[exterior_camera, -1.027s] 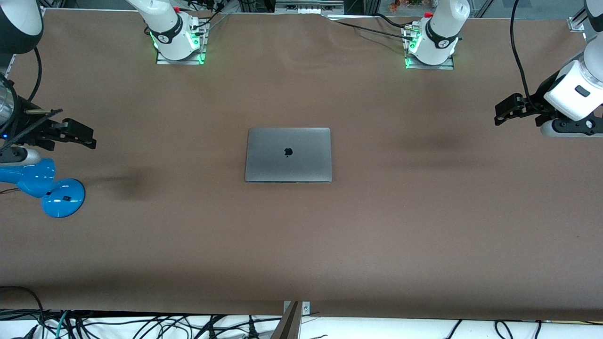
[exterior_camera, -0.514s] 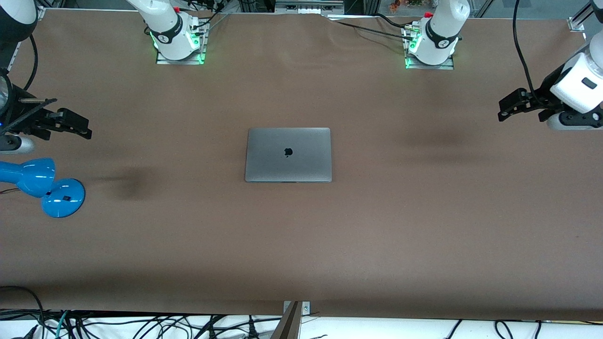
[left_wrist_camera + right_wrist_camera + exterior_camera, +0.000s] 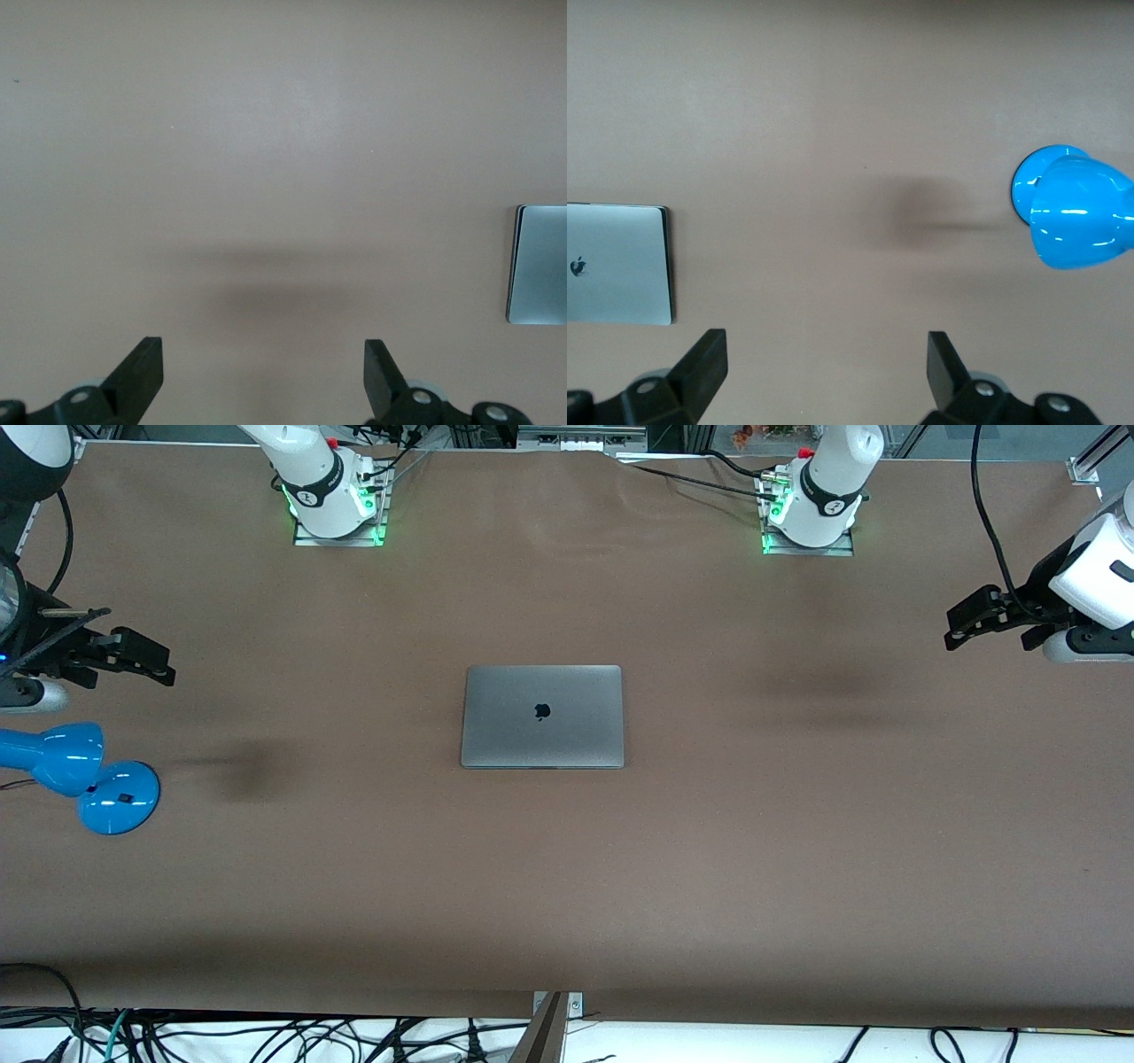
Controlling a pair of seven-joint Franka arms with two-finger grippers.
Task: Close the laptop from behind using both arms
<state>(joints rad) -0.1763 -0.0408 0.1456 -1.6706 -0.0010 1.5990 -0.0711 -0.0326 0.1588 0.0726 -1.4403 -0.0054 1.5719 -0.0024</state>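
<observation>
Now: glossy blue desk lamp (image 3: 84,775) nearest cam, at right arm's end. Slim grey metal laptop (image 3: 542,716) mid-table, lid shut flat, logo up. Right gripper (image 3: 142,662) over table above lamp, left gripper (image 3: 973,618) over left arm's end; both jaws wide, holding nothing.

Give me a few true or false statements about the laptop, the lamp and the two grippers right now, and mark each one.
1. The laptop lies shut, lid up. True.
2. The left gripper grips the laptop. False: it is open, in the air over bare table toward the left arm's end.
3. The blue desk lamp stands toward the right arm's end of the table. True.
4. The right gripper is shut on the lamp. False: it is open and holds nothing.
</observation>
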